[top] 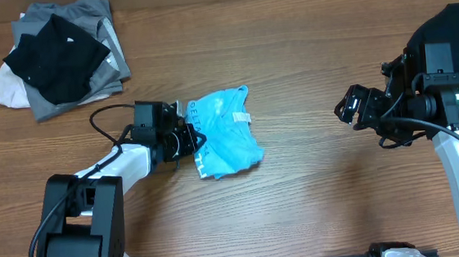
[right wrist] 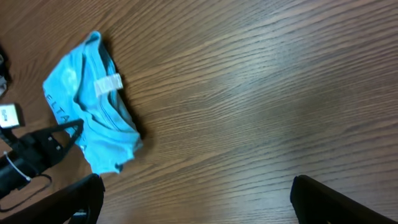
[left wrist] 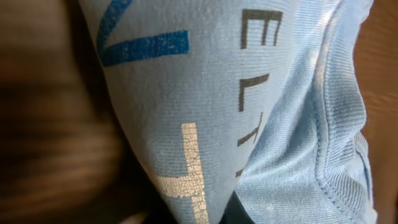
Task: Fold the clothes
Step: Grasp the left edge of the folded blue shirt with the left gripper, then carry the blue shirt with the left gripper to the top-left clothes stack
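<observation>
On the middle of the table (top: 302, 213) sits the blue shirt (top: 226, 137), loosely folded into a packet. We see it a little longer from 12 o'clock to 6 o'clock than from side to side. Its small white tag (top: 239, 117) faces up near the top.

At the shirt's 9 o'clock edge is our left gripper (top: 193, 139). Its two fingers come together to a point right on the cloth, so we think it is pinching that edge. Our left wrist camera sees mostly blue cloth and letters, very close up.

Our right gripper (top: 344, 110) is at 3 o'clock from the shirt and well apart from it, with bare wood between them. Its fingers are spread wide and hold nothing. So the left arm is much nearer. We think the left arm alone will carry the folded shirt to the pile at 10 o'clock next.

Up at 10 o'clock, well apart, lies a pile of clothes (top: 60, 56) in black, grey and off-white. Nothing stands in the way.
</observation>
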